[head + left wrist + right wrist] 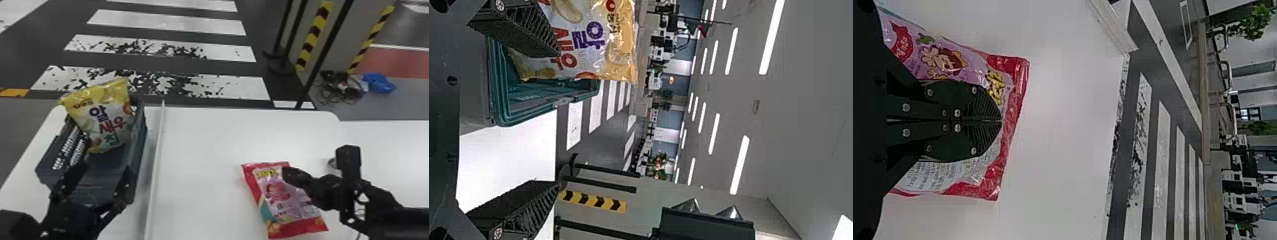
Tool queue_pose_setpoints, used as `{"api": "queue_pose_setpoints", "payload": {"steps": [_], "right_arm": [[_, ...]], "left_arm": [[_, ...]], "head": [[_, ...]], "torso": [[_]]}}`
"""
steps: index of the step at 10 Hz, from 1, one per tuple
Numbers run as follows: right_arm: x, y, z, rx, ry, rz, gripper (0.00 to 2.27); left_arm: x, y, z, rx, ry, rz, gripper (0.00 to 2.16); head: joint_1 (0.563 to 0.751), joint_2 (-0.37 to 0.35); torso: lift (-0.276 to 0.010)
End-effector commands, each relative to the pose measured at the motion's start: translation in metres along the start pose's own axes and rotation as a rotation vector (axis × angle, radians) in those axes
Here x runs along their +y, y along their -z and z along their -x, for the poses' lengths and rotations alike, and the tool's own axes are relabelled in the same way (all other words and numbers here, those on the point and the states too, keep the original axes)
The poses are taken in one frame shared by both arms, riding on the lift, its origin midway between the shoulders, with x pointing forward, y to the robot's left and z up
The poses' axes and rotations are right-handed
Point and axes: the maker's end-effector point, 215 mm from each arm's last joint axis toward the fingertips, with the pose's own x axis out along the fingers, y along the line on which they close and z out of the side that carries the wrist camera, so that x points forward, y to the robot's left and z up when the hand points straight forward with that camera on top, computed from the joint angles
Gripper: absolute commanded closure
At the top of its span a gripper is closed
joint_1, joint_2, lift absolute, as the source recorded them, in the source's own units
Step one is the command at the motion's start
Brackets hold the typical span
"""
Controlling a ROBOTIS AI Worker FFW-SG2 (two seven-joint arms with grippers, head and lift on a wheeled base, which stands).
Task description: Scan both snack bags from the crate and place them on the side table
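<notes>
Snack bag (276,191), pink (red ends).

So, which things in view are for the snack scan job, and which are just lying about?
For the job:
- yellow-topped snack bag, leaning upright in the crate
- red-edged pink snack bag, on the white table
- left gripper, open; right gripper, at the pink bag

Lying about:
- tangled cables, blue bundle, both on the floor
</notes>
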Motion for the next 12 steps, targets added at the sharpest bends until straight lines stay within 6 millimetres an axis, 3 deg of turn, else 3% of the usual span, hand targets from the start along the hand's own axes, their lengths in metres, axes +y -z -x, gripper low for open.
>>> {"api": "queue_pose_setpoints", "payload": {"steps": [1,3,4,7,12], "right_arm": [[-0.001,0.011,0.017,0.041,0.019,-0.025,2.25],[0.007,0.047,0.051,0.142,0.031,-0.113,2.25],[0.015,0.054,0.059,0.154,0.025,-0.12,2.25],[0.018,0.056,0.071,0.148,0.027,-0.135,2.25],[0.034,0.082,0.058,0.193,-0.01,-0.164,2.25]], "left_arm": [[0.001,-0.001,0.0,-0.003,-0.001,-0.001,0.08],[0.003,-0.006,-0.001,-0.013,-0.004,-0.006,0.08],[0.003,-0.006,-0.002,-0.015,-0.004,-0.007,0.08],[0.003,-0.002,-0.004,-0.01,-0.003,-0.003,0.08],[0.005,0.002,-0.007,-0.012,-0.001,0.006,0.08]], "head": [[0.695,-0.13],[0.695,-0.143],[0.695,-0.157],[0.695,-0.164],[0.695,-0.159]], "torso": [[-0.095],[-0.095],[-0.095],[-0.095],[-0.095]]}}
